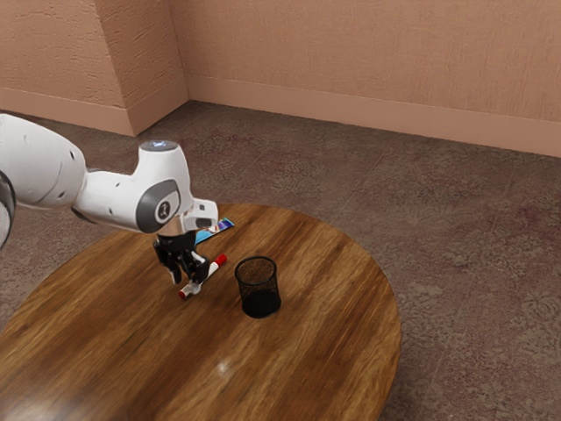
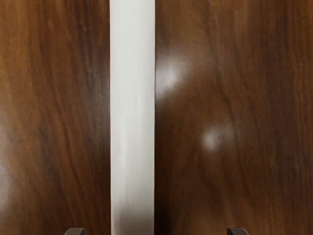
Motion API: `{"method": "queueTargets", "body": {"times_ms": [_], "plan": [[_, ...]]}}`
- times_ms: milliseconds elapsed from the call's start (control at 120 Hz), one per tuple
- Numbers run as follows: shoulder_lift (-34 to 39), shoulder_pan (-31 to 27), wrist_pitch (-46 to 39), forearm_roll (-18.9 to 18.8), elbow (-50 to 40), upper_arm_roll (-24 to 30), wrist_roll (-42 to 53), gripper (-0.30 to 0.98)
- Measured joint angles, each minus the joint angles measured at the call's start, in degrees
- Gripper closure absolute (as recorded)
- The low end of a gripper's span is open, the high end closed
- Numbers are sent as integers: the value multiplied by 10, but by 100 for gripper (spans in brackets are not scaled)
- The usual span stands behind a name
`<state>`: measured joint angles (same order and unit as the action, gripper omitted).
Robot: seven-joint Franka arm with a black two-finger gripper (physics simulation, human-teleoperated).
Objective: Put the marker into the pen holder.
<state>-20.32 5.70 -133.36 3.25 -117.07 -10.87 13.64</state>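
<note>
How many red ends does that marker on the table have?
2: one red end lies nearer the blue packet; the other is at the opposite end of the marker, farther from the packet.

Soft, even light on the wall (image 1: 368, 53), pale glare spots (image 2: 213, 138) on the table (image 1: 324, 351).

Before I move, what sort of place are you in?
Indoors, perhaps a study or home office: plain wall, dark mottled floor, and a round wooden table carrying a marker and a mesh pen holder. Which room exactly, I can't tell.
</note>
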Motion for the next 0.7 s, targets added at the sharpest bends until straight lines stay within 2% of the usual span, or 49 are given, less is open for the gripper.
{"method": "queueTargets", "body": {"times_ms": [233,533,700], "plan": [[-13,-18,-17,10,-1,8,22,38],[-22,-20,-23,24,-1,8,39,65],[-23,-20,-26,20,0,8,41,75]]}}
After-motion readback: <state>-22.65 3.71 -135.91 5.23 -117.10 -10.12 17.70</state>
